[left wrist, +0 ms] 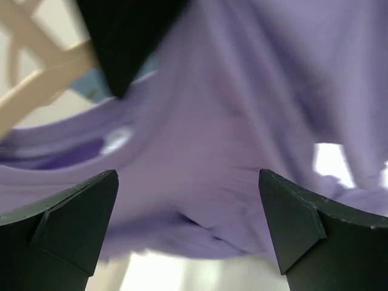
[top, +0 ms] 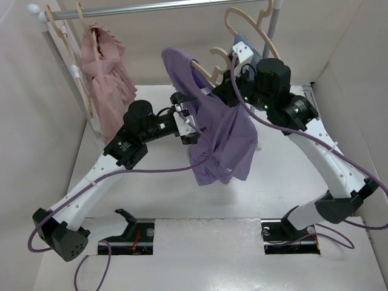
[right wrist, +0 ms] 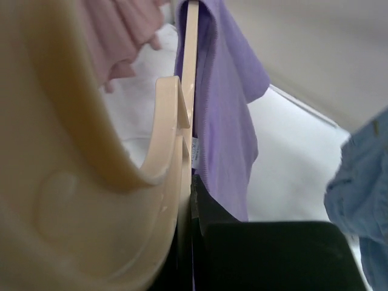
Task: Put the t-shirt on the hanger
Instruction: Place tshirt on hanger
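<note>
The lavender t-shirt [top: 224, 139] hangs draped over one arm of the pale beige hanger [top: 203, 70], held up above the middle of the table. My right gripper [top: 221, 91] is shut on the hanger; in the right wrist view the hanger [right wrist: 91, 182] is pressed against my black finger, and the t-shirt [right wrist: 227, 121] hangs beyond it. My left gripper [top: 193, 124] is open at the shirt's left side. In the left wrist view the t-shirt [left wrist: 230, 121] fills the space ahead of the spread fingers [left wrist: 79, 212], with the hanger [left wrist: 42, 79] at upper left.
A rail [top: 151, 7] runs along the back. A dusty-pink garment [top: 106, 79] hangs from it on the left. A blue-grey garment [top: 242, 45] hangs behind my right arm under another hanger [top: 248, 21]. White walls close in on both sides.
</note>
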You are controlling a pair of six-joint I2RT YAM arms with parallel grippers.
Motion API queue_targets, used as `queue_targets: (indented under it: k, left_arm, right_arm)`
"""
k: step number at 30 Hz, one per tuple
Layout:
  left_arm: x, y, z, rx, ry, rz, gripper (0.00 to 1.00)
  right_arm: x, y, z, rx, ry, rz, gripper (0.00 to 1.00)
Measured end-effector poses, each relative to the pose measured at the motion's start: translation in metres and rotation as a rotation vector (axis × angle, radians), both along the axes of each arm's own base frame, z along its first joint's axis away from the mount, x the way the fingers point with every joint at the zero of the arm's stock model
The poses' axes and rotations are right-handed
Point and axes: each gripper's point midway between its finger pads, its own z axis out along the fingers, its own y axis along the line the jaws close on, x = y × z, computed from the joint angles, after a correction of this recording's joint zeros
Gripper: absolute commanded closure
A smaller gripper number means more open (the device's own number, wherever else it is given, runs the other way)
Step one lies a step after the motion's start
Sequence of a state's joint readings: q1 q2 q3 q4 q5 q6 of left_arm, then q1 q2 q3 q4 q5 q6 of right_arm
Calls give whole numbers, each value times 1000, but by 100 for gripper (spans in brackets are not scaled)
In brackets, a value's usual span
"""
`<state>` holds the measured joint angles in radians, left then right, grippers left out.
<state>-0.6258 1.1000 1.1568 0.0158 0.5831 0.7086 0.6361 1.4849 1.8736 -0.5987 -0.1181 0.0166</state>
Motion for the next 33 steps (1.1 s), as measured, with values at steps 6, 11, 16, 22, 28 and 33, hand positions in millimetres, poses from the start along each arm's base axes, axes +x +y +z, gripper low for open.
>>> queue_targets:
  k: [6,11,16,22,28,33]
  left_arm:
    - [30,12,19,-8,-104,94,0]
    - [21,8,27,7,-170,25,6]
    - [17,1,31,51,-176,-37,3]
    - [38,-13,32,109,-124,-53,11]
    - [54,-22,-9,247,2,-82,51]
    - [53,-21,-25,315,60,-107,100]
  right_arm:
    - [-27,-7,-21,-48,-29,89,100]
    - [-34,-12,-41,-73,-9,115,100]
    - [-46,-7,-58,-97,1,195,100]
    - [-63,0,-71,-108,-8,293,100]
    - [-74,5,-63,-95,-45,345,100]
    - [-73,2,-71,-114,-36,334,100]
